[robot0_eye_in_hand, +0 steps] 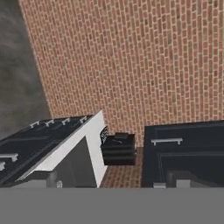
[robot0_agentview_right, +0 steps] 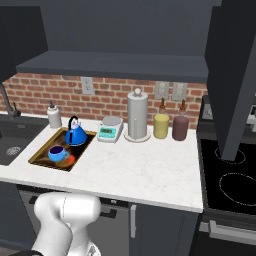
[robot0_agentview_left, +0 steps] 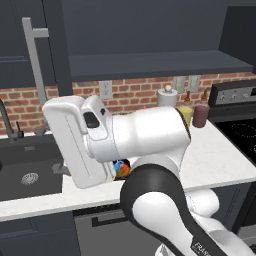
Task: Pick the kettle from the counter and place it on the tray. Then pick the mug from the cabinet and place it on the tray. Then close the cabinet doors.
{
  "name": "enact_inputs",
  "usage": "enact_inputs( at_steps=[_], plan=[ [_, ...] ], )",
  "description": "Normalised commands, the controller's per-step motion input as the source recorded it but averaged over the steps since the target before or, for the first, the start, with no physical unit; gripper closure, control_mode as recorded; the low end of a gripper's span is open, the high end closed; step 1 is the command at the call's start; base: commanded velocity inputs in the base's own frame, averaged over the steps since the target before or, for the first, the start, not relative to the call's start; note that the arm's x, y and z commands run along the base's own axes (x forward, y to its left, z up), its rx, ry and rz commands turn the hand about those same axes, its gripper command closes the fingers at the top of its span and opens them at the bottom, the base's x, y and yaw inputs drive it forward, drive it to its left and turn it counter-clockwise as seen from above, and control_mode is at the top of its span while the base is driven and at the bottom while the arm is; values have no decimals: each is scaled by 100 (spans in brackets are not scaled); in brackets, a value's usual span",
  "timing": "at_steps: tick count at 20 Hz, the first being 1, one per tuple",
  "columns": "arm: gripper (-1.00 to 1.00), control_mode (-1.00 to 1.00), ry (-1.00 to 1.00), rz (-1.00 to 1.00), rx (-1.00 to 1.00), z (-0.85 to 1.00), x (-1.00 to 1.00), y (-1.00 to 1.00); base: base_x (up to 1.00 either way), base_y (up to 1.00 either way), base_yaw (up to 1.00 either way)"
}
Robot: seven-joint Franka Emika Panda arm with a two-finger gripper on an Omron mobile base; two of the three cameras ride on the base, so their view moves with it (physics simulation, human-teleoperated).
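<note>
The blue kettle [robot0_agentview_right: 76,134] stands on the far end of the dark, golden-rimmed tray [robot0_agentview_right: 38,155], and the small blue mug [robot0_agentview_right: 57,153] sits on its near end. The tray lies on the white counter [robot0_agentview_right: 140,172] beside the sink; a colourful corner of the tray [robot0_agentview_left: 121,169] peeks out behind my arm. Above, the cabinet [robot0_agentview_right: 120,65] is open, with one door [robot0_agentview_right: 232,75] swung out on the right and the other door [robot0_agentview_left: 35,60] on the left, its silver bar handle showing. My gripper [robot0_eye_in_hand: 111,181] faces a brick wall, its fingertips [robot0_eye_in_hand: 177,178] wide apart, open and holding nothing.
Behind the tray stand a soap bottle [robot0_agentview_right: 54,116], a scale [robot0_agentview_right: 110,129], a paper towel holder [robot0_agentview_right: 137,115], a yellow jar [robot0_agentview_right: 161,126] and a dark red jar [robot0_agentview_right: 180,127]. The black sink [robot0_agentview_right: 12,142] lies left, the stove [robot0_agentview_right: 230,175] right.
</note>
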Motion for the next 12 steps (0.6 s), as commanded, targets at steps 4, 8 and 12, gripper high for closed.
enact_inputs(
  at_steps=[4,8,12],
  plan=[
    [-100,-100,0,-15,1,0,61,37,0,0,0],
    [-100,-100,0,-14,4,0,69,18,0,0,0],
    [-100,-100,0,-15,0,0,51,11,0,0,0]
  ],
)
